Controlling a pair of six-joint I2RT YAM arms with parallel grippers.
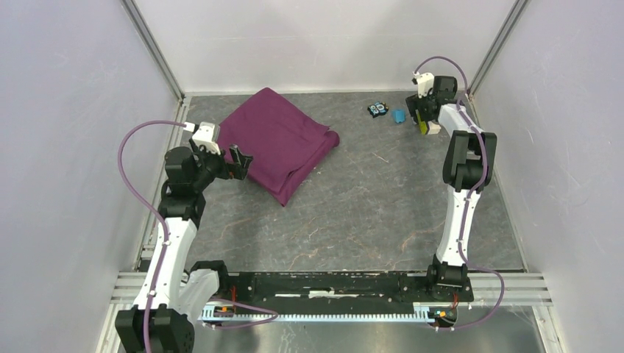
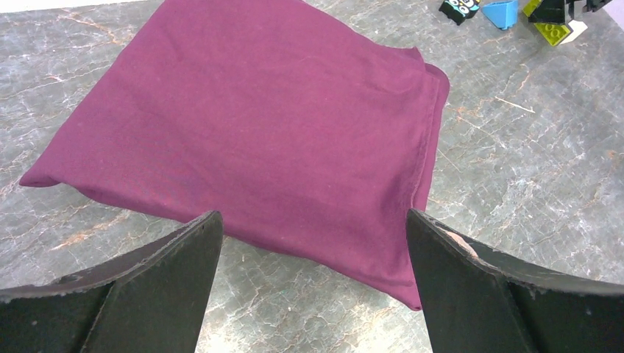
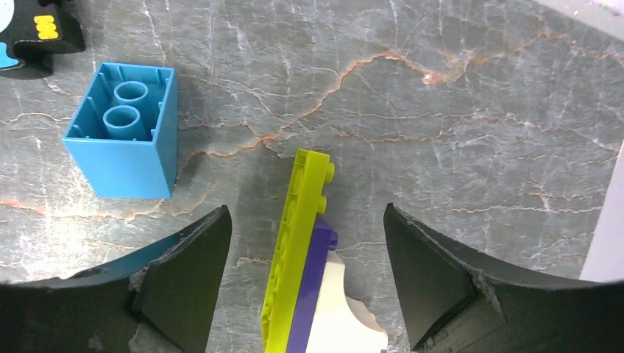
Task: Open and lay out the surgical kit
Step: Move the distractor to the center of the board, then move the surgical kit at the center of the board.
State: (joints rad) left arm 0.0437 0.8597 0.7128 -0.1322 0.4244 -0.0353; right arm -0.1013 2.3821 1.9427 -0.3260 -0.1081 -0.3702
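Left end effector (image 2: pixel 313 215) just before plum cloth (image 2: pixel 257 125)

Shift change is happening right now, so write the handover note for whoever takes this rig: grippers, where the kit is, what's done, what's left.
Grippers: the left gripper is open and empty, facing the near edge of the purple cloth. The right gripper is open at the far right corner, jaws either side of a yellow-green plate that is no part of the kit; a blue block lies beside it.
Kit: the cloth lies folded shut at the far left of the table; nothing inside it shows.
Done: nothing visible yet.
Left: unfold the cloth and lay out whatever it holds.
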